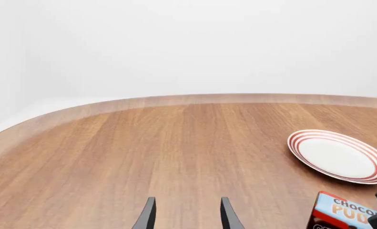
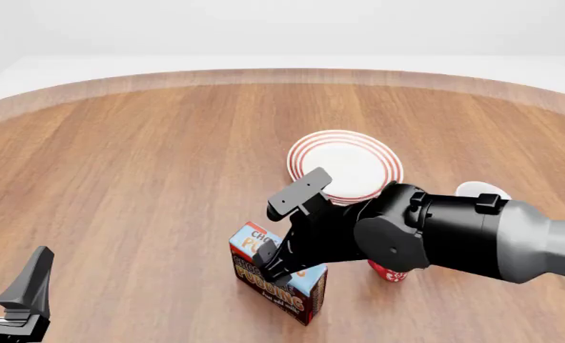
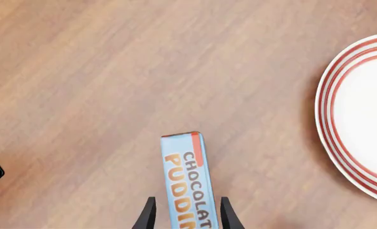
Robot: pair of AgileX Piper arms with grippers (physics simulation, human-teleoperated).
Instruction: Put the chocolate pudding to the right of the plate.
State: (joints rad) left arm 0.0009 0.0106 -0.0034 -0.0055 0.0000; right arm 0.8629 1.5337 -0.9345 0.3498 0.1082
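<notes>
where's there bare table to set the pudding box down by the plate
Bare wood runs along the far side of the plate and across the whole table to its left. On the plate's right it is crowded: a white mug and a red mug sit there, partly hidden by the right arm. The right hand straddles the chocolate pudding.

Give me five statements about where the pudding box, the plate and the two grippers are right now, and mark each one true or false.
1. The right gripper has its fingers on either side of the chocolate pudding. True.
2. The chocolate pudding lies on the plate. False: it stands on the table, nearer the arms than the plate and apart from it.
3. The left gripper holds a mug. False: it is open with nothing between its fingers.
4. Nothing lies on the plate. True.
5. The chocolate pudding already sits to the right of the plate. False: in the front view it is below and slightly left of it.
</notes>
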